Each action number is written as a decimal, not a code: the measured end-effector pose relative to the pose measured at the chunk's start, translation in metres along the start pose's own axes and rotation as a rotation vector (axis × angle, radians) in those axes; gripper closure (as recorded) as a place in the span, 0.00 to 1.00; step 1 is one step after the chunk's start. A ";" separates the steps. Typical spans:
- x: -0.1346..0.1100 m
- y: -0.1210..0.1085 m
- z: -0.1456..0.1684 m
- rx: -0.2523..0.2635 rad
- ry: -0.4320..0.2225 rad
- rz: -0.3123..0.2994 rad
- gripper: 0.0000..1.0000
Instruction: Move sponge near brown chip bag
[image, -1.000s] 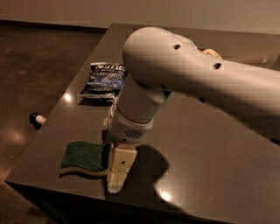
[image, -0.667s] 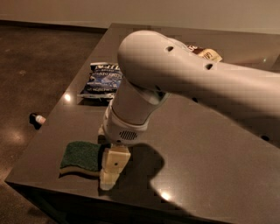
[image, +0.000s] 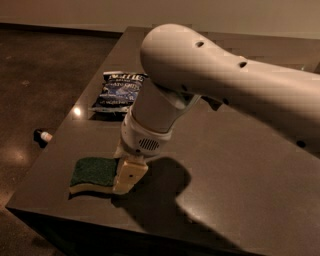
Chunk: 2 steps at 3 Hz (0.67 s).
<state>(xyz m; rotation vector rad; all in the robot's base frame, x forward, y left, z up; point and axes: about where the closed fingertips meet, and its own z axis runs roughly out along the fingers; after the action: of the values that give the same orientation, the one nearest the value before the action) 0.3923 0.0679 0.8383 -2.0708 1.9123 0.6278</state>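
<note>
The sponge (image: 92, 174), dark green on top over pale yellow foam, lies flat near the table's front left corner. My gripper (image: 128, 176) points down from the big white arm (image: 215, 80) and sits at the sponge's right end, touching or overlapping its edge. The brown chip bag is hidden behind the arm.
A dark blue chip bag (image: 120, 91) lies flat at the table's far left. The dark table (image: 235, 190) ends close to the sponge at its front and left edges. A small white-tipped object (image: 43, 135) lies on the floor to the left.
The arm has moved only slightly. The gripper has moved from just right of the sponge to against its right end. The sponge has moved slightly.
</note>
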 end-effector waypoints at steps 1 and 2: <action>0.016 -0.022 -0.021 0.025 -0.003 0.056 0.88; 0.043 -0.052 -0.050 0.080 -0.012 0.134 1.00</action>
<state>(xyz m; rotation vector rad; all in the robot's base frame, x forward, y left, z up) 0.4525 0.0125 0.8567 -1.8990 2.0480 0.5812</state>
